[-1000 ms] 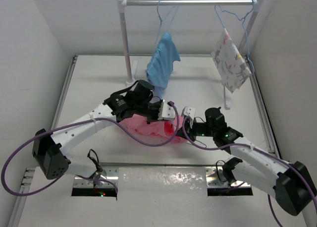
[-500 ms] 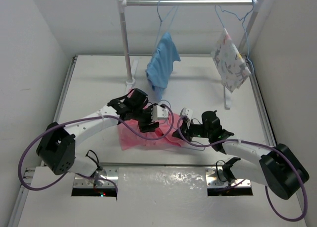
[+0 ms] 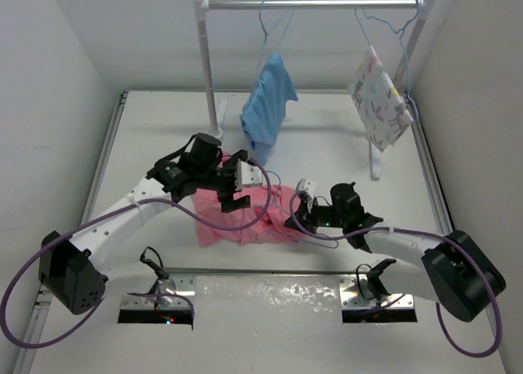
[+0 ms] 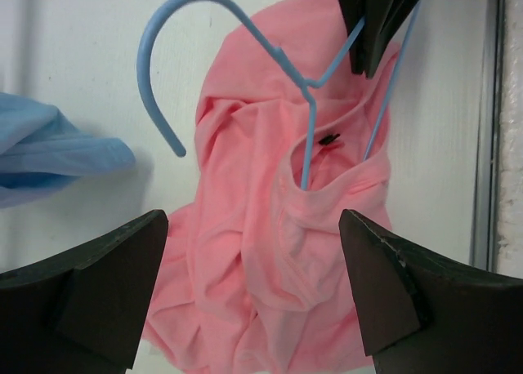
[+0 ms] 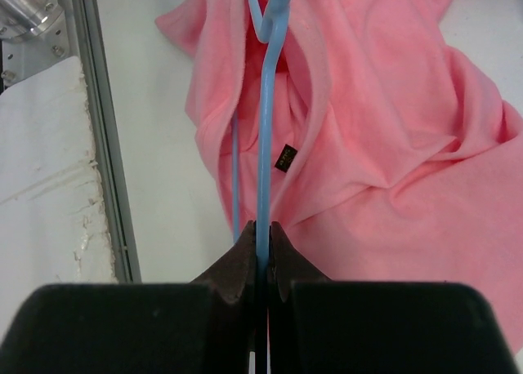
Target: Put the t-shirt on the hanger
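Crumpled salmon-pink cotton t-shirt (image 3: 237, 220) lying on the white counter (image 3: 343, 145), with the thin light-blue wire hanger (image 5: 265, 145) on top of it, one arm passing into the neck opening. Right gripper (image 5: 260, 227): jaws pinched tight on the hanger's wire. Left gripper (image 4: 252, 227): above the shirt, jaws spread wide, holding nothing.
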Robot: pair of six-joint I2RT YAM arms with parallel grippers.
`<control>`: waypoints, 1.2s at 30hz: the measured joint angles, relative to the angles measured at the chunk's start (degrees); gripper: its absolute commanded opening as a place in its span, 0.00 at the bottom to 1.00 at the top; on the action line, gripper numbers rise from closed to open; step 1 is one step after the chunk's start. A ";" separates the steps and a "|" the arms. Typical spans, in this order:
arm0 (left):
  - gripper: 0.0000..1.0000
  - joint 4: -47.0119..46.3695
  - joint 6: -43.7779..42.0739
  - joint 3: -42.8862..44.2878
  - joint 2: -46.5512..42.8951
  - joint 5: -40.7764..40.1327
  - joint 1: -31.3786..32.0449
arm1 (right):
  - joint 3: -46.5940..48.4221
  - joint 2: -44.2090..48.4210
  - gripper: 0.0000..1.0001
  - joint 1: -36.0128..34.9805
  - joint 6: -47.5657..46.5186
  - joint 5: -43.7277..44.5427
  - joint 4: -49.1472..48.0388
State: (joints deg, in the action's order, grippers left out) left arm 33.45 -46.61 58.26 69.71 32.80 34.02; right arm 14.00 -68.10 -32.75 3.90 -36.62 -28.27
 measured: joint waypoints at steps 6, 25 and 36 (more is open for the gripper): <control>0.82 -3.28 -3.23 -6.51 -0.04 -4.15 -0.42 | 0.85 -0.46 0.00 0.00 -0.04 0.00 1.60; 0.00 -17.09 1.81 -12.90 15.91 -7.23 -0.33 | 4.66 -5.33 0.00 0.66 -0.74 2.01 4.04; 0.00 -14.78 12.79 -6.21 11.26 -12.70 -2.25 | 17.33 0.35 0.99 0.28 7.56 22.64 13.53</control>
State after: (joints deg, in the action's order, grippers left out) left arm 18.68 -33.82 52.05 80.97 20.10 31.77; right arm 31.33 -67.75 -32.47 11.46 -13.98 -14.74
